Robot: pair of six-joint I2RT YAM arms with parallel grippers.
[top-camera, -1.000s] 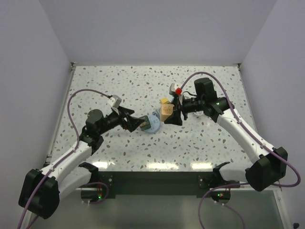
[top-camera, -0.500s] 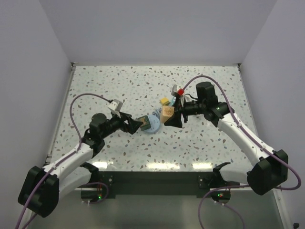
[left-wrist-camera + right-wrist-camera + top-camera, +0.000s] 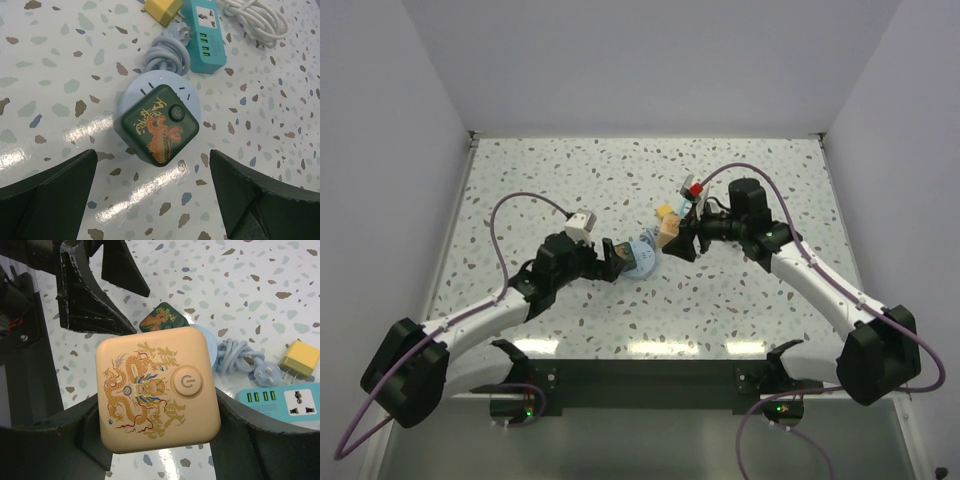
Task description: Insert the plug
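Two pincers meet near the middle of the speckled surface (image 3: 570, 170). The left pincer (image 3: 152, 160) is spread wide. Its dark fingers (image 3: 50, 195) stand off on either side of the plug (image 3: 156, 125) without touching it. The plug is dark green, with a gold-and-red dragon and a round button on its upper face. It sits on a pale blue round socket (image 3: 134, 92) and covers the socket's near part (whether the prongs are seated cannot be seen). A coiled blue cable (image 3: 170, 50) lies just beyond the socket, with a yellow block (image 3: 164, 10) and a teal power strip (image 3: 205, 27) behind it. The right pincer (image 3: 157, 410) is clamped on a tan-orange cube (image 3: 157, 390), close by the plug.
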